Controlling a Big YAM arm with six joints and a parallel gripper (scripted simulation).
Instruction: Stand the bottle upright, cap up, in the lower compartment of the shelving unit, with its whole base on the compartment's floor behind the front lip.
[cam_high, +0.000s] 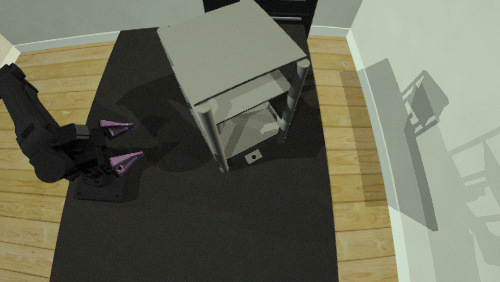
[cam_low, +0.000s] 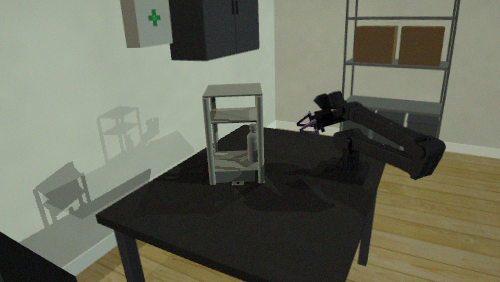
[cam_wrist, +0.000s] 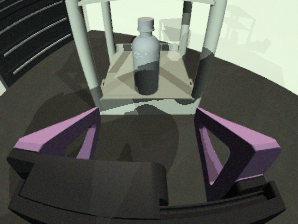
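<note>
A black robot arm (cam_low: 385, 135) sits on a dark table (cam_low: 280, 235) w/ a small grey shelving unit (cam_low: 208, 145) in front of it. The gripper (cam_high: 121, 143) hangs near the arm's own base, well apart from the unit. Its two purple fingers are spread wide apart w/ nothing between them.

The bottle (cam_wrist: 147, 63) – pale, w/ a lighter cap – stands upright, cap up, in the lower compartment of the unit. In the wrist view it's framed between the two front posts, set back on the compartment floor (cam_wrist: 169, 79). Its base looks to be fully on that floor behind the front lip (cam_wrist: 147, 106), though the very bottom edge is partly in shadow, so this is a judgement. In the exterior view the bottle (cam_low: 253, 142) shows near the front right post, beneath the middle shelf.

Why it sits this way: upright & inside the posts is what the task asks for, so the job looks done or nearly so. The spread fingers and the gap to the unit fit an arm that's let go & stands off – clear of the posts, so nothing can knock the bottle over.

A small tag (cam_high: 253, 157) lies on the table just in front of the unit. In the top view the unit's top board hides the bottle.
</note>
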